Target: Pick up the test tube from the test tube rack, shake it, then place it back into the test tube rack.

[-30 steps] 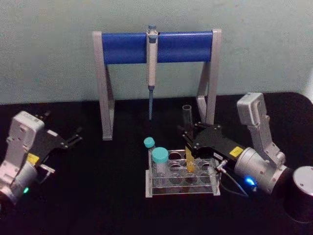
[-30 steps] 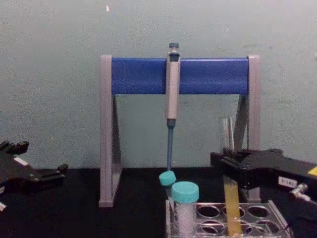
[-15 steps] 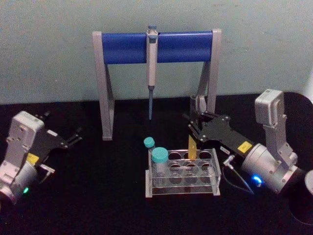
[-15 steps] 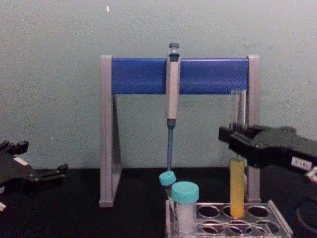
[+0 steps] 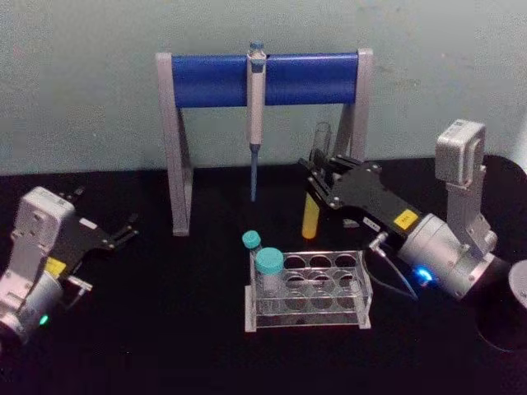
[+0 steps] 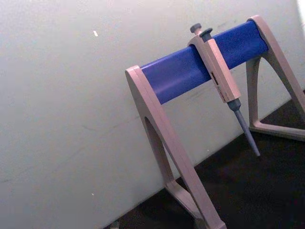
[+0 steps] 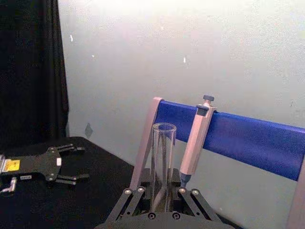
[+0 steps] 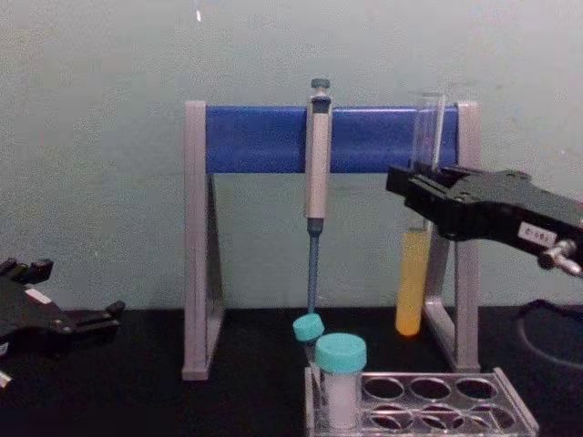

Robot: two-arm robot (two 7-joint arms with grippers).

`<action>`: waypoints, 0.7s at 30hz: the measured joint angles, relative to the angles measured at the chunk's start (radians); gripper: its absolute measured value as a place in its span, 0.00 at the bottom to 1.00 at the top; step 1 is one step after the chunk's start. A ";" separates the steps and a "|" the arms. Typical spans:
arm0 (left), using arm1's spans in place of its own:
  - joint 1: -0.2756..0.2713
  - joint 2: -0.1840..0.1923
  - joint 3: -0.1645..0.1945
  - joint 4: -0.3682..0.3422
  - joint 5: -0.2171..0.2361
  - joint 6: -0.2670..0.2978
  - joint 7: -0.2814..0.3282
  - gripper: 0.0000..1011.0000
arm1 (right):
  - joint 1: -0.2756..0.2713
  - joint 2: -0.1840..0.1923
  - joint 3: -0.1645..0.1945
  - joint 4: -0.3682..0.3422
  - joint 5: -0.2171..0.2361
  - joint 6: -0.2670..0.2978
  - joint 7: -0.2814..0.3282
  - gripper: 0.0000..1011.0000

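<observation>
The right hand [image 5: 317, 183] reaches in from the right edge of the tabletop [image 5: 165, 329] and its fingers are clamped on the clear upper part of the test tube [image 5: 310, 218], gripping it from both sides. The tube hangs in the air, clear of the test tube rack [image 5: 306, 315], with its round bottom above the rack's top plate and touching nothing. In the chest view the test tube [image 8: 413, 282] leans slightly, open mouth uppermost, in front of the right leg of the grey-and-blue pipette stand [image 8: 260, 138], and yellow-orange liquid fills its lower part below the right hand [image 8: 424, 196]. The test tube rack [image 8: 437, 407] sits near the middle of the tabletop, nearer the front edge than the stand, with two teal-capped vials [image 5: 269, 262] at its left end. A pipette [image 5: 256, 99] hangs from the middle of the stand's blue bar. The left hand [image 5: 123, 230] rests near the left edge of the tabletop, well apart from the rack, its fingers spread and holding nothing.
</observation>
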 joint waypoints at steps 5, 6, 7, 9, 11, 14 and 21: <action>0.000 0.000 0.000 0.000 0.000 0.000 0.000 1.00 | 0.021 -0.009 -0.007 0.023 0.000 -0.003 0.003 0.23; 0.000 0.000 0.000 0.000 0.000 0.000 0.000 1.00 | 0.023 -0.010 -0.007 0.026 0.001 -0.003 0.003 0.23; 0.000 0.000 0.000 0.000 0.000 0.000 0.000 1.00 | 0.027 -0.011 -0.008 0.031 0.001 -0.003 0.003 0.23; 0.000 0.000 0.000 0.000 0.000 0.000 0.000 1.00 | 0.032 -0.013 -0.009 0.038 0.001 -0.004 0.003 0.23; 0.000 0.000 0.000 0.000 0.000 0.000 0.000 1.00 | 0.034 -0.014 -0.009 0.042 0.001 -0.005 0.002 0.23; 0.000 0.000 0.000 0.000 0.000 0.000 0.000 1.00 | 0.037 -0.014 -0.006 0.046 -0.001 -0.005 -0.006 0.23; 0.000 0.000 0.000 0.000 0.000 0.000 0.000 1.00 | 0.018 0.000 0.016 0.023 -0.015 -0.004 -0.036 0.23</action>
